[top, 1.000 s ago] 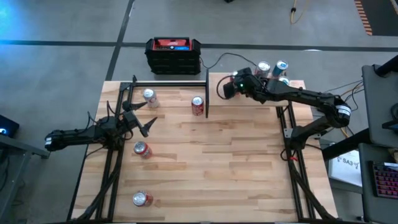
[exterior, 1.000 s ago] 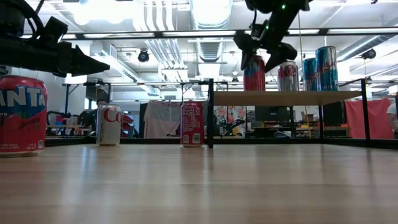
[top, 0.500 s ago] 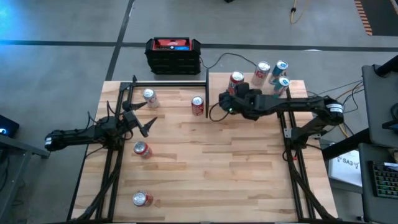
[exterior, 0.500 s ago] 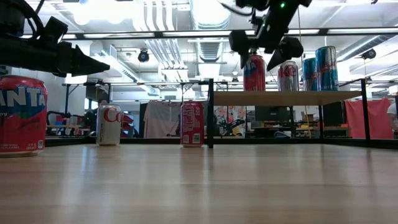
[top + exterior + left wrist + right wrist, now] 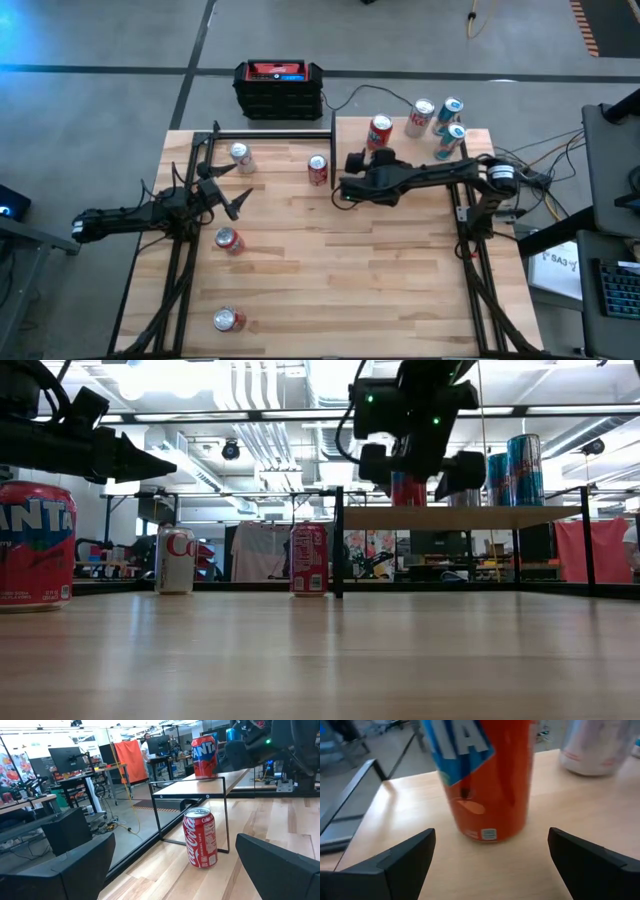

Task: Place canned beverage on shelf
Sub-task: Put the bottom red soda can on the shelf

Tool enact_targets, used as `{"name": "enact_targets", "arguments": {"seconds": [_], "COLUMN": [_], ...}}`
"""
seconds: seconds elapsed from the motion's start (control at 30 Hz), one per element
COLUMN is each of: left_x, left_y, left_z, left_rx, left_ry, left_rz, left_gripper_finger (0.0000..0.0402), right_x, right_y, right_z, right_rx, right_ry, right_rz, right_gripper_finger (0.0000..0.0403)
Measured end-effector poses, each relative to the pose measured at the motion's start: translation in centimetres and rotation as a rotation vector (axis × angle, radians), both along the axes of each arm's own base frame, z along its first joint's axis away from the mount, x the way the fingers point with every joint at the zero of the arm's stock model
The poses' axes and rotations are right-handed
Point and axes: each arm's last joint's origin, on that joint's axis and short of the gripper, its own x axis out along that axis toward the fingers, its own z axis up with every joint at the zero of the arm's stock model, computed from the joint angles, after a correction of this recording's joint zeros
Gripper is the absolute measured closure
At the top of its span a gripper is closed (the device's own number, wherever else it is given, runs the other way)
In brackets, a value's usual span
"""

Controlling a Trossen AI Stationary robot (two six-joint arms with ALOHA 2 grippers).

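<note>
Four cans, it seems, stand on the shelf [image 5: 478, 140]; right claw [image 5: 352, 176] spread.

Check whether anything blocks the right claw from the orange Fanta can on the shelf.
Nothing visible does. The right claw stands open just off the orange Fanta can, with only bare shelf between them. The silver can sits off to one side, clear of that line.

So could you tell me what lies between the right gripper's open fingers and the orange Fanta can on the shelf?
Nothing: the right wrist view shows only bare shelf board between the open right gripper and the Fanta can.
</note>
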Motion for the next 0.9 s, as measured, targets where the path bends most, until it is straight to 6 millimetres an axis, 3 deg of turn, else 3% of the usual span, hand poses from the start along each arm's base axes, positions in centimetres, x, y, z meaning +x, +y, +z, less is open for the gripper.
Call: {"name": "enact_targets", "arguments": {"seconds": [0.5, 0.9], "left_x": [0.0, 0.0], "left_y": [0.0, 0.0], "left_z": [0.0, 0.0], "left_rx": [0.0, 0.0], "left_ry": [0.0, 0.0], "left_rz": [0.0, 0.0], "left_gripper_finger": [0.0003, 0.0003], "right_x": [0.9, 0.5], "right_y": [-0.8, -3.2], "right_z": [-0.2, -0.8], "right_rx": [-0.065, -0.057], "right_ry": [0.066, 0.121], "right_rz": [-0.039, -0.093], "right_gripper_finger": [0.0033, 0.0033]}}
